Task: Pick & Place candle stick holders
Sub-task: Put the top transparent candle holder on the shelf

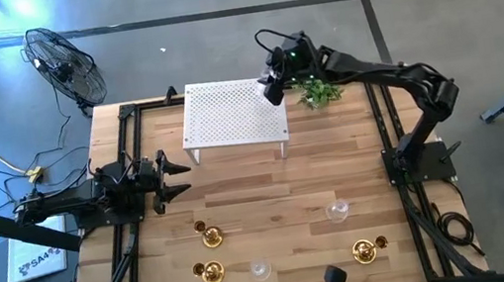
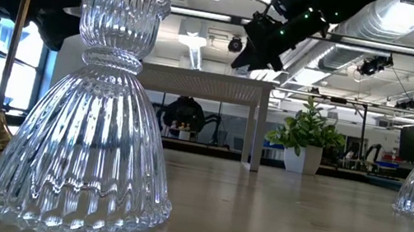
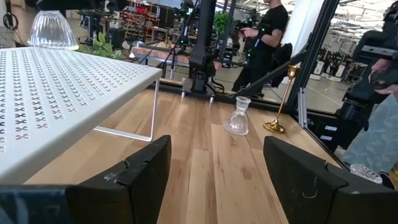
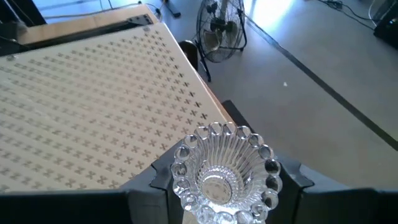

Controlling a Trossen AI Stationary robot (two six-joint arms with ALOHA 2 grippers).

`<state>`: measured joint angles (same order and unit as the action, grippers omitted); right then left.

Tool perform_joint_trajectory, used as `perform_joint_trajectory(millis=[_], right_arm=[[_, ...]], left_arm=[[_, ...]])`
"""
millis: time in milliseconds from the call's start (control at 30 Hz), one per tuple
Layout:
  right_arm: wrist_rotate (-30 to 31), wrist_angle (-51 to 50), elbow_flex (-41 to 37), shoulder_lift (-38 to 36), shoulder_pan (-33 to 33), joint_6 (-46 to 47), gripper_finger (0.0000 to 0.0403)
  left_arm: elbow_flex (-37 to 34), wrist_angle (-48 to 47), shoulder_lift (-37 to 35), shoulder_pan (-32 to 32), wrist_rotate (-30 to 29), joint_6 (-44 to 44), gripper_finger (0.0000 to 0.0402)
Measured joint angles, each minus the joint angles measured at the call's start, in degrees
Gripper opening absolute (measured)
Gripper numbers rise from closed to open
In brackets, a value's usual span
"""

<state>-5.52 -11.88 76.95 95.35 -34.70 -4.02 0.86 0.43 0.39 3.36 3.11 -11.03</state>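
My right gripper (image 1: 272, 88) is over the far right corner of the white perforated shelf (image 1: 228, 114) and is shut on a clear ribbed glass candle holder (image 4: 224, 173). That holder also shows in the left wrist view (image 3: 53, 30), at the shelf's far edge. My left gripper (image 1: 175, 177) is open and empty, level over the table's left side, pointing right. Three gold holders (image 1: 210, 235) (image 1: 211, 271) (image 1: 366, 250) and two clear glass ones (image 1: 339, 211) (image 1: 260, 270) stand on their round bases near the table's near edge. My right gripper has one finger (image 4: 160, 183) on each side of the glass holder's beaded top cup (image 4: 186, 155). The fingers come at a slant from the right, pointing left and partly down. The holder is upright, its flared base (image 3: 53, 42) level with the shelf top; I cannot tell whether it rests there.
A small potted plant (image 1: 318, 91) stands just right of the shelf, close to my right arm. A floor fan (image 1: 65, 64) stands beyond the table's far left corner. People (image 3: 264, 37) stand beyond the table's right side. Bare wood lies between the shelf and the holders.
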Motion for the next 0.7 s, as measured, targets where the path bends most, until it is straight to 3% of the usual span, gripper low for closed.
perform_joint_trajectory(millis=[567, 700], right_arm=[[-0.95, 0.36, 0.09, 1.68, 0.37, -2.43, 0.0141], [-0.79, -0.59, 0.00, 1.91, 0.74, -1.05, 0.0226]], left_arm=[[0.00, 0.00, 0.02, 0.00, 0.00, 0.00, 0.0250], [0.00, 0.00, 0.02, 0.00, 0.00, 0.00, 0.0250]])
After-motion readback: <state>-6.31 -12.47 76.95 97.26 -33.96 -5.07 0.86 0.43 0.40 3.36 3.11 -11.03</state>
